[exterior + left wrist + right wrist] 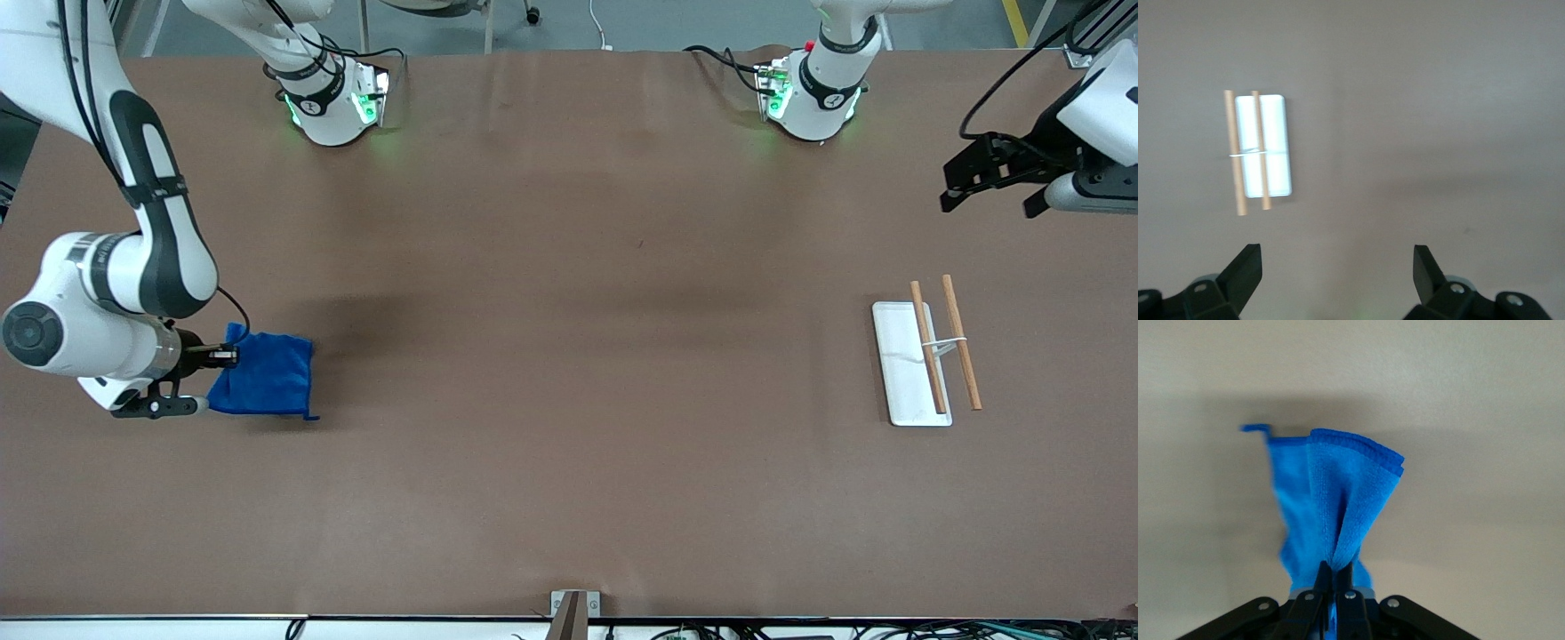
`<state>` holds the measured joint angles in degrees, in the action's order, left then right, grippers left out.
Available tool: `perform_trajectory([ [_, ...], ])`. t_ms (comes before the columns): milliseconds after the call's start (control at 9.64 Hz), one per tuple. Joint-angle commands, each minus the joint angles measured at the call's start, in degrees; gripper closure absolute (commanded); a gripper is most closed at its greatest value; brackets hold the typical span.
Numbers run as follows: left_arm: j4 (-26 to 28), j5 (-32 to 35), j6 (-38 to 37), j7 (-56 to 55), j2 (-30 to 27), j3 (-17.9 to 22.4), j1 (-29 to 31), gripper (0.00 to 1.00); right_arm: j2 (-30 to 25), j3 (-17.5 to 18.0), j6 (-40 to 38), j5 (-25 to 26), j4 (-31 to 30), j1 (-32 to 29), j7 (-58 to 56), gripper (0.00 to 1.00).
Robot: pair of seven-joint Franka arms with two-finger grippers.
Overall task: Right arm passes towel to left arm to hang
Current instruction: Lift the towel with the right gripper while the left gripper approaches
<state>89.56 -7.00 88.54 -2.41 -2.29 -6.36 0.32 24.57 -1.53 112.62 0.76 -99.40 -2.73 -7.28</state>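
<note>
The bright blue towel (265, 375) hangs bunched from my right gripper (227, 356), which is shut on its edge above the table at the right arm's end. In the right wrist view the towel (1338, 500) fans out from the pinched fingers, its small corner loop sticking out at one side. My left gripper (987, 182) is open and empty, held in the air at the left arm's end of the table. Its fingers (1245, 270) stand wide apart in the left wrist view. The hanging rack (933, 356) has a white base and two wooden rods.
The rack also shows in the left wrist view (1258, 150), lying on the brown table (569, 400). A small bracket (573, 604) sits at the table edge nearest the front camera. Both arm bases stand along the edge farthest from it.
</note>
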Motion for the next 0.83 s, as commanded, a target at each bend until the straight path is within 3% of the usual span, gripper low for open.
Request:
perform_trajectory([
  [0, 1.67, -10.08, 6.26, 0.38, 6.66, -0.06, 0.30, 0.00, -3.45, 3.36, -5.74, -0.41, 2.99, 0.36, 1.39, 1.00],
  [104, 1.84, -15.01, 9.43, 0.39, 9.38, -0.23, -0.14, 0.00, -4.17, 5.99, -5.92, -0.93, 2.99, 0.36, 2.70, 1.00],
  [207, 1.93, -20.89, 10.77, 0.47, 12.72, -0.67, -0.32, 0.00, -4.44, 8.54, -5.92, -5.03, 3.07, 0.19, 4.10, 1.00],
  [415, 1.85, -40.01, 12.44, 5.09, 20.54, -0.76, -0.76, 0.00, -4.88, 11.10, -5.14, -19.50, 3.34, 0.45, 4.12, 1.00],
  [622, 1.85, -52.88, 12.54, 11.24, 26.70, -1.37, -1.29, 0.00, -4.97, 14.70, -4.34, -33.22, 3.25, 0.45, 4.12, 1.00],
  [726, 2.02, -60.60, 12.62, 19.38, 30.82, -2.68, -1.46, 0.00, -4.88, 16.89, -2.34, -39.37, 2.90, 0.53, 4.12, 1.00],
])
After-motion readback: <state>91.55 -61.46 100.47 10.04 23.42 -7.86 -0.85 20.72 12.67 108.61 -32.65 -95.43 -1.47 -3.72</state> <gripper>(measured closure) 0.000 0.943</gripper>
